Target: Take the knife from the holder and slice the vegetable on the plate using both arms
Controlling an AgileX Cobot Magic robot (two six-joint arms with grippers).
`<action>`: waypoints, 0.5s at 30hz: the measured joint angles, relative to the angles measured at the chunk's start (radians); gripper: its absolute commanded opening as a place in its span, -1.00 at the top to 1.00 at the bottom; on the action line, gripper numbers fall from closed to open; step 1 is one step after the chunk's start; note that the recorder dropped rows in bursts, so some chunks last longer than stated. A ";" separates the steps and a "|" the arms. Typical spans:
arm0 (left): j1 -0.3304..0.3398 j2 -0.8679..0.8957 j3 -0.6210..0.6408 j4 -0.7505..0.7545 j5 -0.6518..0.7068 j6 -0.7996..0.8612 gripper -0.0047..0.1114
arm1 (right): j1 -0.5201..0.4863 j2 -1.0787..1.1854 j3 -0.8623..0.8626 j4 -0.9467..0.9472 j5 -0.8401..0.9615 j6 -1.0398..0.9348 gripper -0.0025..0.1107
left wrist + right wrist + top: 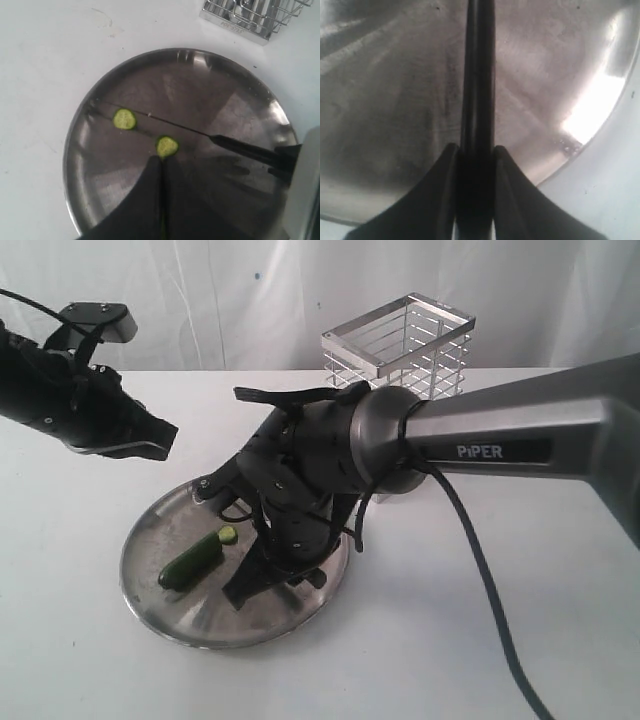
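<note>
The round steel plate [200, 612] holds the dark-green vegetable [192, 562], with one cut slice [227, 535] lying just past its pale cut end. My right gripper [255, 575] reaches down onto the plate and is shut on the black handle of the knife [478, 75]. In the left wrist view the thin blade of the knife [170, 123] lies across the plate [200, 95], just past both the slice [124, 119] and the cut end of the vegetable [166, 146]. My left gripper [166, 434] hangs above the plate's left side, shut and empty, its tips [162, 160] over the vegetable.
The silver wire holder [400, 345] stands at the back of the white table, behind my right arm. A black cable [480, 570] trails from the right arm across the table to the front right.
</note>
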 measured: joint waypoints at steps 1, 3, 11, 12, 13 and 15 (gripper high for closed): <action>0.000 -0.014 0.019 0.002 -0.012 -0.004 0.92 | -0.008 0.010 0.000 0.002 0.000 0.000 0.95; 0.000 -0.039 0.049 0.005 -0.032 -0.017 0.92 | -0.016 0.022 0.000 0.002 -0.006 0.002 0.92; 0.000 -0.166 0.131 -0.021 -0.050 -0.027 0.61 | -0.024 0.038 0.000 0.067 -0.095 0.002 0.34; 0.000 -0.188 0.141 -0.026 -0.046 -0.027 0.59 | -0.024 0.043 0.000 0.074 -0.101 0.002 0.33; 0.000 -0.204 0.146 -0.030 -0.042 -0.029 0.59 | -0.024 0.045 0.000 0.079 -0.103 0.000 0.32; 0.000 -0.247 0.160 -0.035 -0.032 -0.031 0.60 | -0.024 0.047 0.000 0.084 -0.110 0.000 0.32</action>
